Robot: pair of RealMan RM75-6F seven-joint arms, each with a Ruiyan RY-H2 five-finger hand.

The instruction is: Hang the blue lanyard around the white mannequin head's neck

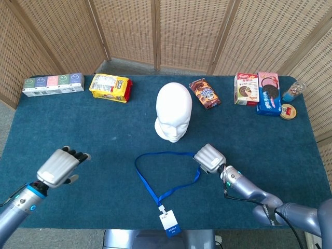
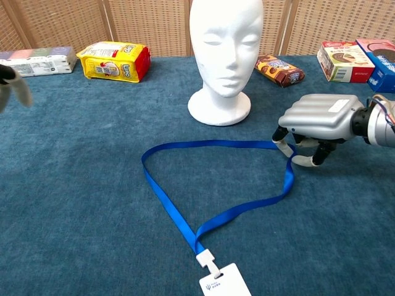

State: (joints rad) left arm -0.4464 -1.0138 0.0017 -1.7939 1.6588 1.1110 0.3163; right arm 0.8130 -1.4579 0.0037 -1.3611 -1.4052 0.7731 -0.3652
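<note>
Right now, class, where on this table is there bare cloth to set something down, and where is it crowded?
Bare cloth lies between the yellow snack bag and the left hand, and right of the white mannequin head, below the snack boxes. The back edge is crowded, and the blue lanyard with the right hand takes the front middle.
</note>
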